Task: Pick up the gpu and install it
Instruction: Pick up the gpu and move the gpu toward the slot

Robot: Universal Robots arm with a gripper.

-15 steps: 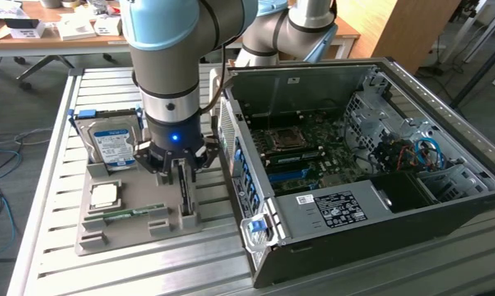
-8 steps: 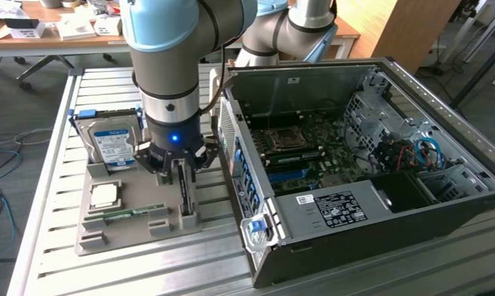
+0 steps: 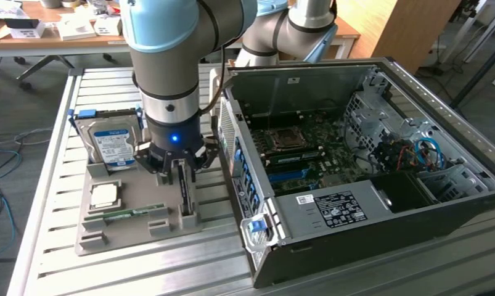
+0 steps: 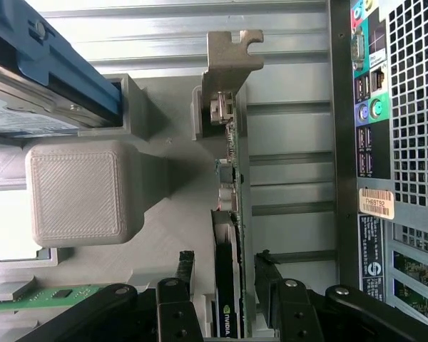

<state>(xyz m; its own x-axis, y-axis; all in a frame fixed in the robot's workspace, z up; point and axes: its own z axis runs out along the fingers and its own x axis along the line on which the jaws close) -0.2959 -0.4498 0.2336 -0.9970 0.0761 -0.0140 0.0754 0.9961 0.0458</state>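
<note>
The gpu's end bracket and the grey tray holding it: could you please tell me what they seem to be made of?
Bracket on the gpu: likely stamped sheet metal, dull silver, thin with a notched tab. Tray: probably 3D-printed plastic, matte grey, with fine layer lines.

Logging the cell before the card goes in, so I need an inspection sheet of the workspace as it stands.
Surface: slatted metal table with a grey parts tray on it.
Job's things: gpu standing on edge in the tray; open computer case at the exterior view's right.
Clutter: hard drive, RAM stick and processor chip in the tray.
Grippers: gripper open, astride the gpu.
Cables: blue and red leads inside the case; loose floor cables.
Surroundings: desk with boxes behind.
</note>
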